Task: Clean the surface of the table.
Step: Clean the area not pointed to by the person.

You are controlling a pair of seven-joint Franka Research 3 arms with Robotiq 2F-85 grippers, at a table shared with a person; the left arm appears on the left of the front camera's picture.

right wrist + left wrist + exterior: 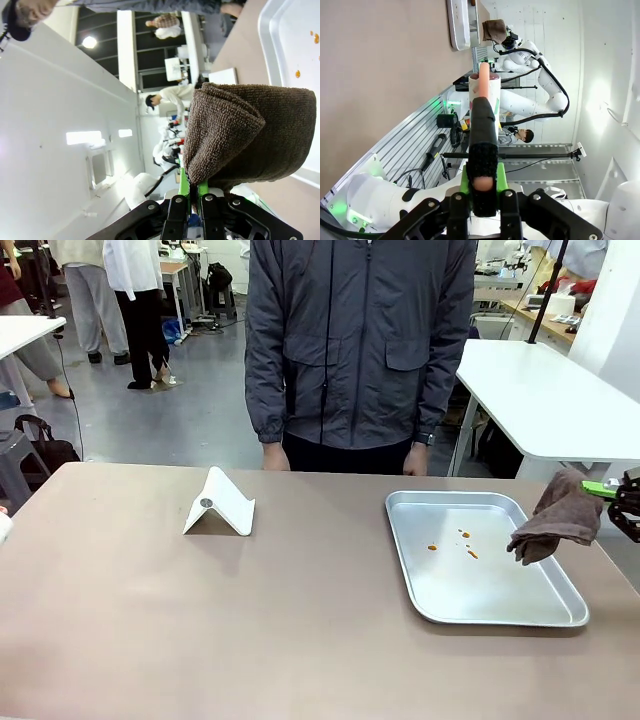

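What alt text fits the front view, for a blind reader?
A brown cloth hangs from the right arm's shut jaws above the right rim of a metal tray dotted with orange spots. The tray and a white folded stand sit on a brown table; a person in a grey jacket stands behind.

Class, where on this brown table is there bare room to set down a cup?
Widest free patch: the near half of the table, from the white folded stand to the near edge. Also bare: the strip between the stand and the metal tray. Crowded: the right end, where the right gripper holds a brown cloth by the tray's right rim.
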